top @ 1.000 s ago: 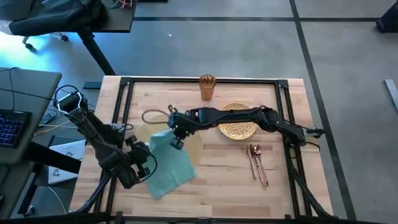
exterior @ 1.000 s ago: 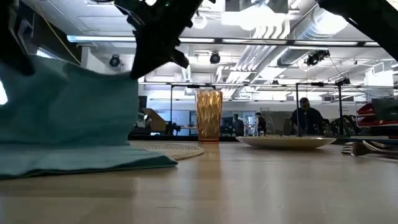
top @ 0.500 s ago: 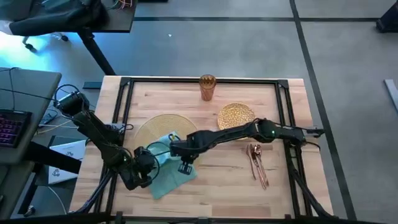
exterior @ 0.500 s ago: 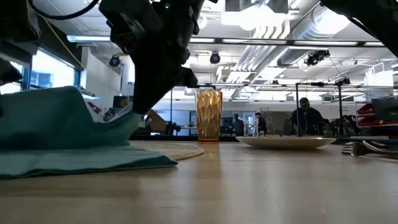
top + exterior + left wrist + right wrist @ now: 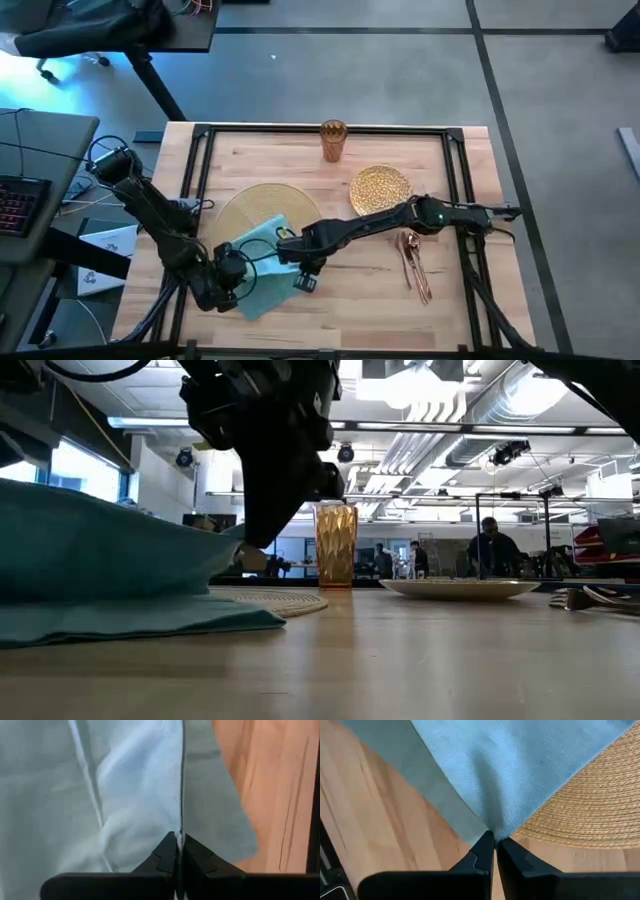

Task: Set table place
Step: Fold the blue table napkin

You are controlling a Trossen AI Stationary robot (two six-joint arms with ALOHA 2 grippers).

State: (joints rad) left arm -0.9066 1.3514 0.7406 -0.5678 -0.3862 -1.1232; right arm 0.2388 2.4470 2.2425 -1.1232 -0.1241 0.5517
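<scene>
High view gives you the layout: the teal napkin (image 5: 262,262) lies at seven o'clock on the table (image 5: 350,300), overlapping the placemat (image 5: 262,205); plate (image 5: 380,186) and cup (image 5: 333,139) wait toward twelve. Right gripper (image 5: 303,271) and left gripper (image 5: 235,275) each meet the cloth.

Low view alone shows you the napkin lifted, draping soft and limp.

Left wrist view shows that gripper's tips pressed together on a fold.

Right wrist view shows its tips pinching an edge. I judge edges and corners your best holds.
</scene>
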